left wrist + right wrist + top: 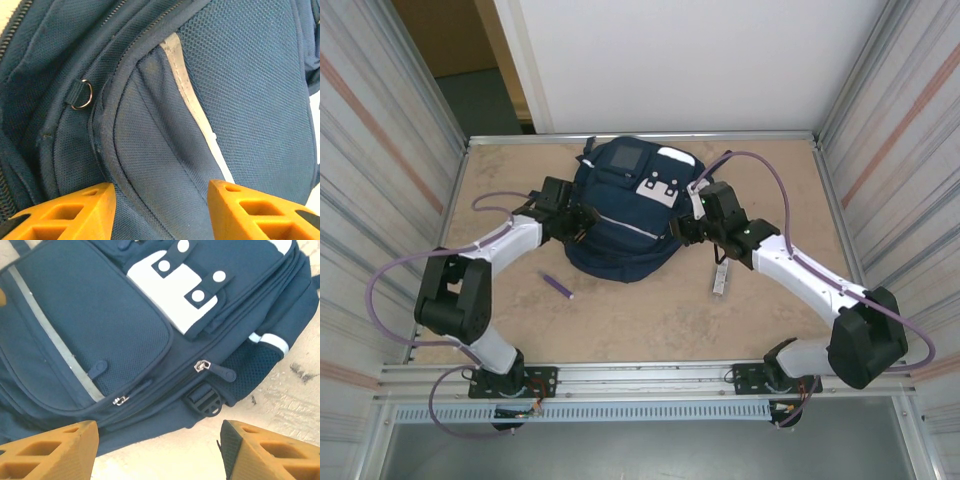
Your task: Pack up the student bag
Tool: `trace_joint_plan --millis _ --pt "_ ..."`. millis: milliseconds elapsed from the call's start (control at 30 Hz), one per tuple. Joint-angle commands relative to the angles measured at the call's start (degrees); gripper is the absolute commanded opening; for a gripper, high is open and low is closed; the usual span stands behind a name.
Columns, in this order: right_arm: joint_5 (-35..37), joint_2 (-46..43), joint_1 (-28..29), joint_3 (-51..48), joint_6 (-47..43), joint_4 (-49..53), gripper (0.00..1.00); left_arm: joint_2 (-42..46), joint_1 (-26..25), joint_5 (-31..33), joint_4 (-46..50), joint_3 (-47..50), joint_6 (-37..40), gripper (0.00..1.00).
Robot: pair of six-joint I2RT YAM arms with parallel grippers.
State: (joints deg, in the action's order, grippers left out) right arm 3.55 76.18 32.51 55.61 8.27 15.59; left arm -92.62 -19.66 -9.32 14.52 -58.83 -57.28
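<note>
The student bag (625,215) is a large navy backpack with white patches and a pale stripe, lying in the middle of the table. My left gripper (582,222) is at its left side. In the left wrist view the left gripper (162,200) is open, its orange fingers (75,215) apart just over the bag's fabric (150,130) and pale stripe (192,105). My right gripper (682,232) is at the bag's right side. In the right wrist view the right gripper (157,445) is open over bare table, a little short of the bag (100,325), its zip pulls (202,366) and a black buckle (205,401).
A purple pen (557,286) lies on the table in front of the bag's left side. A small pale flat item (720,279) lies in front of its right side, under the right arm. Metal walls (380,150) close in the table on both sides.
</note>
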Motion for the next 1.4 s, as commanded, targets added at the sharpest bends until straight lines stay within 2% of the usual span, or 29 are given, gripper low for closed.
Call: trace_joint_plan --millis 0,33,67,100,167,200,233,300,400,533,567,667,833,1000,1167,1300,1367 --pt "-1.1 -0.1 0.1 -1.0 -0.6 -2.4 0.65 -1.4 -1.1 6.0 -1.5 -1.0 -3.7 0.49" --pt "-2.0 0.3 0.0 -1.6 -1.1 -3.9 0.65 -2.0 -1.1 6.0 -2.1 -1.2 -3.8 0.47" --pt "-3.6 1.2 0.0 -2.1 -2.9 -5.6 0.65 -2.7 -1.2 5.8 -2.7 -1.7 -3.7 0.41" --pt "-6.1 2.3 -0.1 -2.7 -6.7 -7.7 0.65 -3.2 -1.2 5.6 -3.2 -2.2 -3.7 0.30" --pt "-10.5 5.3 -0.3 -2.5 -12.7 -8.6 0.63 -3.2 -1.2 5.4 -3.4 -3.1 -3.6 0.02" --pt "-12.1 7.4 -0.8 -0.1 -15.0 -5.3 0.63 -2.7 -1.2 5.4 -3.0 -3.7 -3.4 0.00" --pt "-14.7 9.4 -1.8 2.6 -16.2 -1.6 0.64 -2.0 -1.3 5.1 -2.8 -3.9 -3.0 0.00" --pt "-24.7 13.6 -5.4 8.5 -18.3 6.1 0.64 -0.1 -1.3 4.4 -2.1 -4.6 -2.4 0.00" --pt "-30.2 16.9 -8.4 10.5 -22.2 7.6 0.64 3.0 -1.2 3.2 0.1 -4.5 -3.9 0.00" --pt "-29.0 20.6 -8.9 11.4 -32.7 9.9 0.64 5.7 -0.9 0.5 0.9 -3.8 -5.9 0.00" --pt "-29.6 21.1 -9.2 10.8 -38.3 10.2 0.64 6.1 -0.8 0.1 1.6 -4.2 -6.0 0.00" --pt "-30.4 22.0 -9.9 8.5 -47.5 6.6 0.64 6.7 0.0 -2.7 3.0 -5.1 -7.4 0.00" --pt "-34.1 25.2 -10.8 10.7 -52.2 2.9 0.62 7.0 0.8 -7.7 3.3 -5.5 -9.4 0.00" --pt "-36.1 28.0 -10.2 8.7 -62.9 -1.8 0.56 8.4 1.5 -10.6 2.0 -3.2 -12.6 0.00" --pt "-37.5 28.1 -9.9 3.9 -63.2 -13.4 0.53 8.6 2.4 -14.7 0.6 -1.5 -13.7 0.00" --pt "-39.0 28.6 -9.9 4.0 -63.0 -13.1 0.51 9.4 2.8 -16.3 -1.4 0.5 -14.6 0.00" --pt "-39.1 28.5 -9.7 3.9 -63.6 -12.7 0.44 9.6 3.3 -16.7 -1.6 0.9 -14.5 0.00"
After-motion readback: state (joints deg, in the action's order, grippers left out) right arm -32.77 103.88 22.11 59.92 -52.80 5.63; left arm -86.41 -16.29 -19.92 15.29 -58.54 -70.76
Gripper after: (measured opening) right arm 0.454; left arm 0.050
